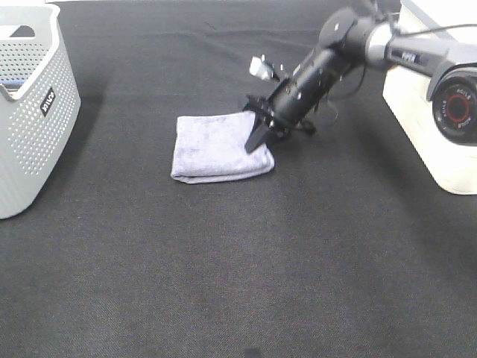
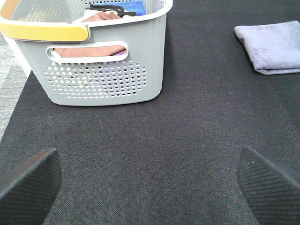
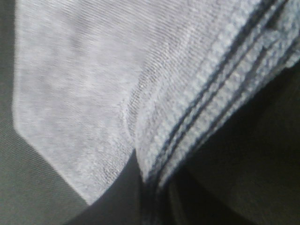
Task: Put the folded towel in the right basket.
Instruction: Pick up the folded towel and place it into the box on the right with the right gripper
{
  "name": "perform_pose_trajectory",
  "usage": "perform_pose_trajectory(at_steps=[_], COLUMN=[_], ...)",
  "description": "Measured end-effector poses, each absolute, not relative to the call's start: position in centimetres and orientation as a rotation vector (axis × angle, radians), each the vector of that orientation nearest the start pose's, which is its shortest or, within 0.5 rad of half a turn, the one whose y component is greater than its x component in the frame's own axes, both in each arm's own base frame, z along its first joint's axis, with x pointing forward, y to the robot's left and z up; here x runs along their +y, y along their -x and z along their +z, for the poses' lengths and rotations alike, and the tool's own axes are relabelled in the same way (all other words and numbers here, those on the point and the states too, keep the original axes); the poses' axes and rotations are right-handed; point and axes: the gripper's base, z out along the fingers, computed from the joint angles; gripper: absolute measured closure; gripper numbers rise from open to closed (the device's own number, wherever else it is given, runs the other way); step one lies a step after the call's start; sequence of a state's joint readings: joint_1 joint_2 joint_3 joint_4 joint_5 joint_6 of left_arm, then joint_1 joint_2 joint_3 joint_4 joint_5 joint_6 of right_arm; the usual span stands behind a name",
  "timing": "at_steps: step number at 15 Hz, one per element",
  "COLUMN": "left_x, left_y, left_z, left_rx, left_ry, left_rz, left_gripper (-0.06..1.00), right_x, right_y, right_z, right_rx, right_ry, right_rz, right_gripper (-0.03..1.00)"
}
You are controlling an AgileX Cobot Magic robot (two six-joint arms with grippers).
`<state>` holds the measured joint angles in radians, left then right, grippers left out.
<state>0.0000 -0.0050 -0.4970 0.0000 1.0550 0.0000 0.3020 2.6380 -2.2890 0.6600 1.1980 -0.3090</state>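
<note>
Black woven mat, folded lavender towel mid-mat, R gripper clamped on its edge, L gripper jaws wide apart, grey basket label illegible

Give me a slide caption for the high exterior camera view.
Right gripper at the right edge of the folded towel, lying flat on a dark mat, grey basket at far left.

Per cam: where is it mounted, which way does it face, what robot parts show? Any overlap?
Exterior high: mounted high, looks down on the black mat; the right arm reaches in, right gripper at the edge of the folded towel.
Left wrist: on the left arm, low, faces the grey basket; open left gripper fingertips show.
Right wrist: on the right arm, pressed close to the folded towel's layered edge; gripper barely visible, state unclear.
Shared: folded towel in all three; grey basket in exterior high and left wrist.
</note>
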Motion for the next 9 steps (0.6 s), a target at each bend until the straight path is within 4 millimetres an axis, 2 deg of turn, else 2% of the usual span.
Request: perform_pose_trajectory(at_steps=[3, 4, 6, 7, 9], left_x=[0.0, 0.0, 0.0, 0.0, 0.0], left_y=[0.5, 0.5, 0.5, 0.5, 0.5], left_z=[27.7, 27.7, 27.7, 27.7, 27.7], left_rx=[2.037, 2.037, 2.037, 2.037, 2.037], left_ry=[0.0, 0.0, 0.0, 0.0, 0.0], left_rz=[0.0, 0.0, 0.0, 0.0, 0.0], left_gripper=[-0.03, -0.03, -0.03, -0.03, -0.03], right_x=[20.4, 20.0, 19.2, 18.2, 16.0], right_y=[-49.7, -49.8, -49.4, -48.8, -47.8], right_z=[17.7, 21.7, 26.2, 29.3, 33.6], right_rx=[2.664, 2.578, 2.493, 2.446, 2.376], right_ry=[0.659, 0.675, 0.685, 0.669, 0.637], right_rz=[0.814, 0.727, 0.6, 0.533, 0.441], right_gripper=[0.9, 0.9, 0.9, 0.9, 0.9])
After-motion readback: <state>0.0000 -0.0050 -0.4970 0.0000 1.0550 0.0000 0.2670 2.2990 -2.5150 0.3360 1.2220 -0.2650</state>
